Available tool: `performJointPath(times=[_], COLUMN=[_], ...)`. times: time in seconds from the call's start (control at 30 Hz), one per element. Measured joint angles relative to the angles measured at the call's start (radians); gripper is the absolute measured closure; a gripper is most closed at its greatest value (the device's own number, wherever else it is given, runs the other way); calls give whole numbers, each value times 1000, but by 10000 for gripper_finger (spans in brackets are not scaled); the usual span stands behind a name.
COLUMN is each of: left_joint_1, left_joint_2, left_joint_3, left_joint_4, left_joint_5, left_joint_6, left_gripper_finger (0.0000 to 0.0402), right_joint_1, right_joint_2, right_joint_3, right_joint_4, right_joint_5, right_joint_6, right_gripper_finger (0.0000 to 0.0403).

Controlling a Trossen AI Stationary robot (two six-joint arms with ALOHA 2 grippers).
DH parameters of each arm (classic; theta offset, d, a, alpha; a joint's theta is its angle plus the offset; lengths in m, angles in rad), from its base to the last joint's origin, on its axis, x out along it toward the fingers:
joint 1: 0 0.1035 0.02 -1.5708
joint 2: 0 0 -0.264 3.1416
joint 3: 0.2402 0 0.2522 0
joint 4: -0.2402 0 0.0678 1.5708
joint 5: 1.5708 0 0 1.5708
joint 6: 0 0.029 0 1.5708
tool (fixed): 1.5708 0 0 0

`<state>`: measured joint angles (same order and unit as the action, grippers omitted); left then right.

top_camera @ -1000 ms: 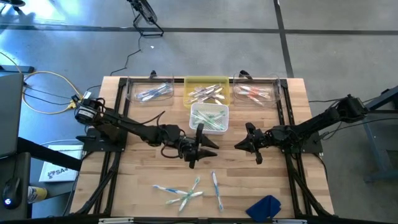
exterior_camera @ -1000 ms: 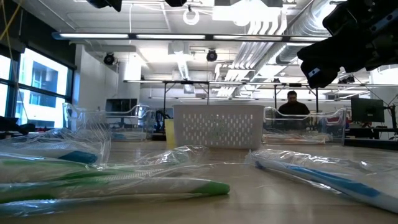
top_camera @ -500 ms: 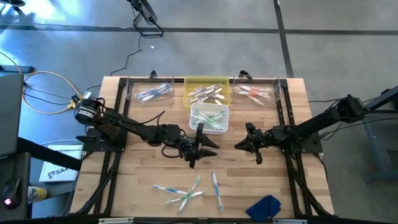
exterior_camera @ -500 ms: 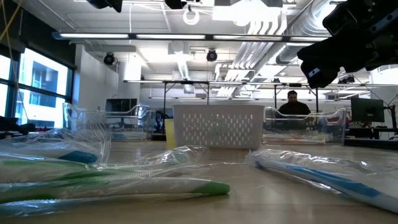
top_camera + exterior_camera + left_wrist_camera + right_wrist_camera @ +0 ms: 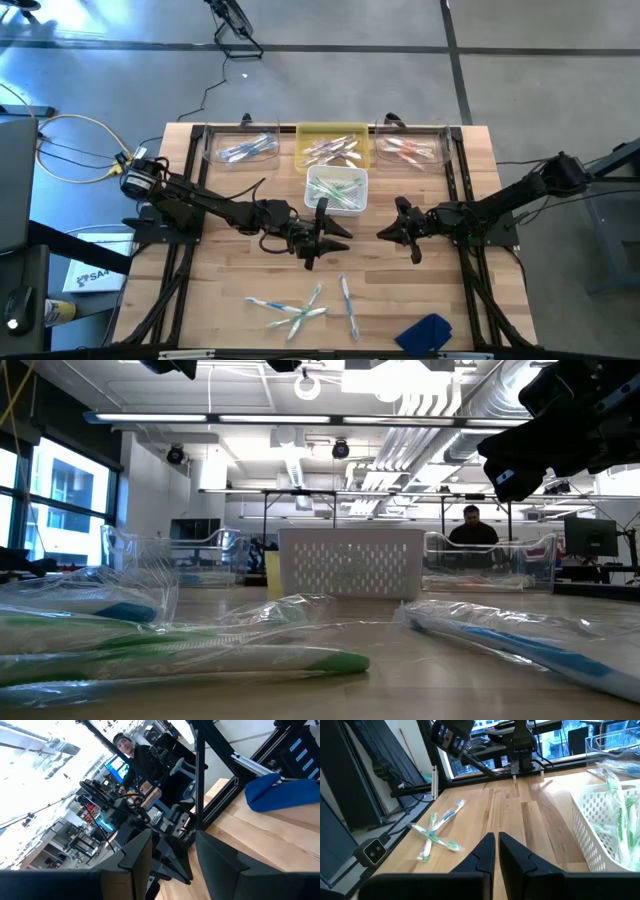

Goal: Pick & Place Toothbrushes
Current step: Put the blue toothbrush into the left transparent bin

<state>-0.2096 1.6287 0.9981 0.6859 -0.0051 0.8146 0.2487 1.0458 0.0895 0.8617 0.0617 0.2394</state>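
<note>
Hovering mid-table: left gripper [image 5: 322,240] open and empty, right gripper [image 5: 392,228] closed; no writing legible.

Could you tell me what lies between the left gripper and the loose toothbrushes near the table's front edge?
Only bare wooden table, in the high view, separates the left gripper from the toothbrushes.

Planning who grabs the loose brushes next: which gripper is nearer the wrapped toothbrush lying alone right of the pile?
Left. The left gripper hovers just behind the lone toothbrush, slightly to its left. The right gripper sits farther off, behind it to the right.
</note>
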Motion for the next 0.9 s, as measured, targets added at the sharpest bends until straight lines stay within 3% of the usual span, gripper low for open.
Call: performJointPath(times=[0.2,0.47,0.9], left_joint_1=[0,0,0], left_joint_2=[0,5,5], left_joint_3=[0,0,0], left_joint_4=[-13,-63,-58], left_joint_5=[0,0,1], left_joint_6=[0,-3,-179], left_gripper_finger=[254,254,254], right_joint_1=[0,0,0], right_joint_2=[0,0,0], right_joint_3=[0,0,-1], right_joint_4=[1,1,2], right_joint_5=[70,71,70], right_joint_6=[0,0,26], right_gripper_finger=[388,388,388])
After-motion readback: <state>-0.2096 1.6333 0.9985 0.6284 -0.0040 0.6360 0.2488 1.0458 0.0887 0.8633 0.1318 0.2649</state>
